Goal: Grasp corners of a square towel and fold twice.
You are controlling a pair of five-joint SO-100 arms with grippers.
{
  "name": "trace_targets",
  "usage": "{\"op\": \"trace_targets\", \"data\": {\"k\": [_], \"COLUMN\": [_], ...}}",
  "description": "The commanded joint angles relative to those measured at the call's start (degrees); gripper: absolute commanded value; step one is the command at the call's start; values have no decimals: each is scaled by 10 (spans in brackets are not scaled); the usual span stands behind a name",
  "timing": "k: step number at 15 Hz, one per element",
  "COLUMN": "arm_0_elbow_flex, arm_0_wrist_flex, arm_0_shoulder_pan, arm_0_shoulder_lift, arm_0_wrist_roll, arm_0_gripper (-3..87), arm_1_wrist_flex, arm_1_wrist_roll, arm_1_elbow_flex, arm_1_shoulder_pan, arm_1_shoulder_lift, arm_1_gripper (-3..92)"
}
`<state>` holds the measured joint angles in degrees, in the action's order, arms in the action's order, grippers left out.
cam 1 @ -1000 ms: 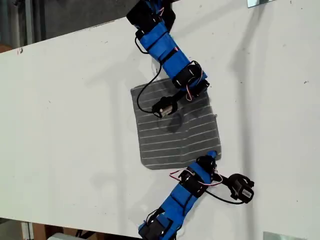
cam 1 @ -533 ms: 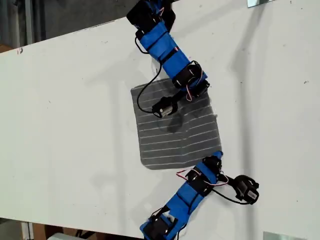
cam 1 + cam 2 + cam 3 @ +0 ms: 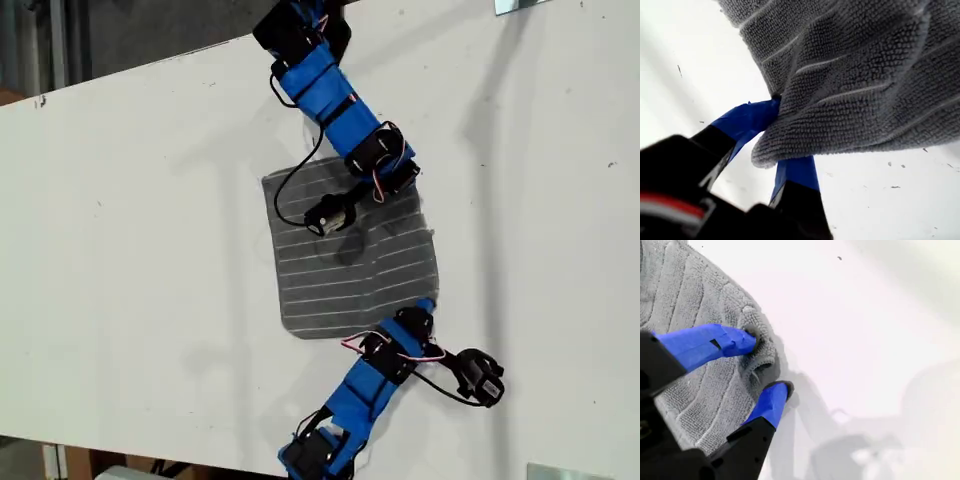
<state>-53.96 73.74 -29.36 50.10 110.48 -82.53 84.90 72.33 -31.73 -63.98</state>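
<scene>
The white worktop (image 3: 150, 250) runs across the exterior view at a slant. Past its middle, toward the exterior view's right, lies the towel (image 3: 345, 255): dark grey with thin white stripes, spread mostly flat, and about midway between the worktop's far and near edges. Its two corners on the exterior view's left rest flat on the worktop with nothing touching them.

Both arms meet the towel on its side toward the exterior view's right. The arm reaching in from the worktop's far edge crosses the towel's far part, and its black wrist camera (image 3: 330, 212) hangs over the stripes. This arm carries my second gripper (image 3: 405, 180), which sits at the towel's far corner on that side. In the second wrist view my second gripper (image 3: 767, 364) has its blue jaws narrowed but not together. One tip presses on top of the fabric and the other sits at the towel's edge against the worktop. The corner (image 3: 760, 355) is bunched into a small pucker between them, low on the surface.

The arm from the worktop's near edge carries my first gripper (image 3: 425, 308), at the towel's near corner on the same side. Its wrist camera (image 3: 480, 375) is off the cloth, over bare worktop. In the first wrist view my first gripper (image 3: 785, 137) has its jaws closed tight on the corner (image 3: 765, 152). The rounded edge of the fabric pokes out between the blue tips, and the cloth rises away from them, lifted off the white surface there.
</scene>
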Motion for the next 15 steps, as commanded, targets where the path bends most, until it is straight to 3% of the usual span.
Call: {"op": "trace_targets", "data": {"k": [1,5,10,11,13,15], "arm_0_elbow_flex": [45,43,28,25,6,23], "arm_0_wrist_flex": [11,18,-26,-40,-76,-59], "arm_0_shoulder_pan": [5,6,26,26,32,30], "arm_0_shoulder_lift": [38,52,-18,-26,-42,-35], "arm_0_wrist_roll": [-4,-11,-11,-11,-4,0], "arm_0_gripper": [178,181,178,158,-1,-1], "arm_1_wrist_flex": [3,19,16,16,15,5], "arm_1_wrist_roll": [-8,-17,-15,-15,-16,-14], "arm_1_elbow_flex": [-8,-6,-5,-8,-14,-22], "arm_1_shoulder_pan": [4,7,-1,-1,-3,-4], "arm_1_shoulder_lift": [-11,-4,-11,-13,-13,-11], "arm_1_gripper": [-1,-1,-1,-1,-1,-1]}}
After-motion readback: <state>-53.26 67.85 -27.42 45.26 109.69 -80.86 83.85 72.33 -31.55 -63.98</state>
